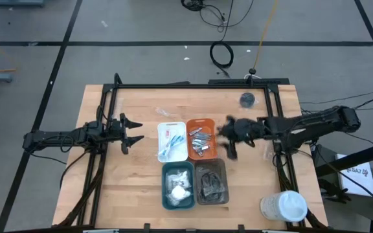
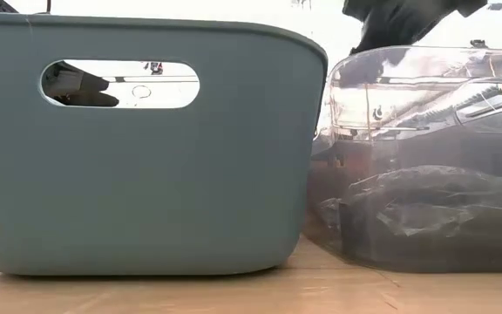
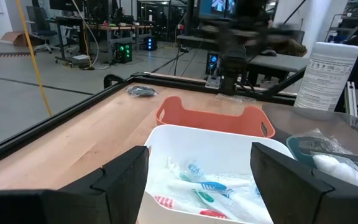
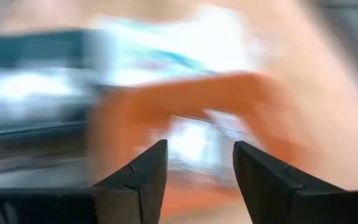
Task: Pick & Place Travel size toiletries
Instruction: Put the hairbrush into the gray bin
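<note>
Several silver metallic pieces (image 1: 201, 141) glint in the orange tray (image 1: 201, 123); right gripper (image 1: 227, 137) beside it gapes empty.

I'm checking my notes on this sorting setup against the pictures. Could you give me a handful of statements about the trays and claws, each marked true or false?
1. The orange tray holds silver metallic pieces. True.
2. The white tray sits right of the orange tray in the high view. False: it sits on the orange tray's left, touching it.
3. The left claw is open and stands apart from the white tray, on its left. True.
4. The right claw is clamped on a sachet. False: its fingers stand apart with nothing between them, beside the orange tray.
5. The big white cup stands inside the teal tray. False: it stands on the table near the front right corner.
</note>
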Controlling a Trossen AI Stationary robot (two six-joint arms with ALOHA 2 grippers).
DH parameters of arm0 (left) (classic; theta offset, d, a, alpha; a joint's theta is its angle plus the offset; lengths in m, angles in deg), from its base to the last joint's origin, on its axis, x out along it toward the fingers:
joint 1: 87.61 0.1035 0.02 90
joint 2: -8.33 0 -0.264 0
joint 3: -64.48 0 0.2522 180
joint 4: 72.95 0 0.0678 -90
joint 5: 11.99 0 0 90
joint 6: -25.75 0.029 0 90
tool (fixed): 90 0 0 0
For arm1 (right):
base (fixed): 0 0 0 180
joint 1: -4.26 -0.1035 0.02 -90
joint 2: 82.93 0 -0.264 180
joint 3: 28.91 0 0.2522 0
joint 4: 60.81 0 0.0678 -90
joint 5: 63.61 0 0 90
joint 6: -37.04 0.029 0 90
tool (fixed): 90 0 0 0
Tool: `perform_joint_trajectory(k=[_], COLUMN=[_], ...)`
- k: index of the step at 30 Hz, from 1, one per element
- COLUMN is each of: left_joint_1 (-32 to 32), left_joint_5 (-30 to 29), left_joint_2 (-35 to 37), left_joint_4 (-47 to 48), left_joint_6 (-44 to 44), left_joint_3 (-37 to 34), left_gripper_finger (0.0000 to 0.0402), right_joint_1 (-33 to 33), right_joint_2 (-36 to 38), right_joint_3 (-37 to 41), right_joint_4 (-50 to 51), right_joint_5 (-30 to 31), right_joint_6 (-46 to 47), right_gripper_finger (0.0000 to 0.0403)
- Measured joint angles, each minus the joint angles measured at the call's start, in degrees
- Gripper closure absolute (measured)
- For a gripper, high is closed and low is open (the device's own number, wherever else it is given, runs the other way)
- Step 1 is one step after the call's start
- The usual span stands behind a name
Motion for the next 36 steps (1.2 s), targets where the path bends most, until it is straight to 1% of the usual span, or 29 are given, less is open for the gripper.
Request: perform_joint_trajectory(k=[3,5,7,11,13,15,18,23,28,33,36], left_joint_1=[0.01,-0.01,0.00,0.00,0.00,-0.01,-0.01,-0.01,0.01,0.01,0.01], left_joint_5=[0.00,0.00,0.00,0.00,0.00,0.00,0.00,0.02,0.00,0.01,0.02], left_joint_2=[0.00,0.02,0.00,0.00,0.02,0.00,0.01,0.01,0.00,0.00,0.00], left_joint_4=[0.00,0.00,0.00,-0.02,0.00,0.02,0.04,0.00,0.00,0.01,0.00], left_joint_6=[0.02,0.02,0.02,0.02,0.00,0.01,0.01,0.00,-0.01,0.01,0.00], left_joint_3=[0.00,-0.02,-0.01,0.00,-0.01,0.00,0.01,0.01,-0.02,0.00,0.01], left_gripper_finger=[0.0128,0.0128,0.0128,0.0128,0.0128,0.0128,0.0128,0.0128,0.0128,0.0128,0.0128], right_joint_1=[6.98,13.13,19.50,29.86,34.02,37.70,42.13,46.01,48.37,48.71,48.72], right_joint_2=[0.57,-0.23,-1.93,-7.14,-10.48,-13.95,-18.84,-24.85,-28.64,-29.88,-30.02], right_joint_3=[0.02,0.02,0.02,0.04,0.04,0.04,0.04,0.04,-0.01,-0.15,-0.15], right_joint_4=[6.07,8.83,9.56,9.37,9.15,6.80,4.25,1.97,1.72,-0.74,-1.32], right_joint_5=[14.31,19.35,19.35,16.16,15.26,14.84,13.43,13.19,13.42,14.85,14.87], right_joint_6=[-1.62,-1.21,0.63,2.87,3.07,3.29,2.83,2.06,1.72,0.45,0.48], right_gripper_finger=[0.0212,0.0196,0.0178,0.0147,0.0133,0.0123,0.0114,0.0114,0.0120,0.0122,0.0132])
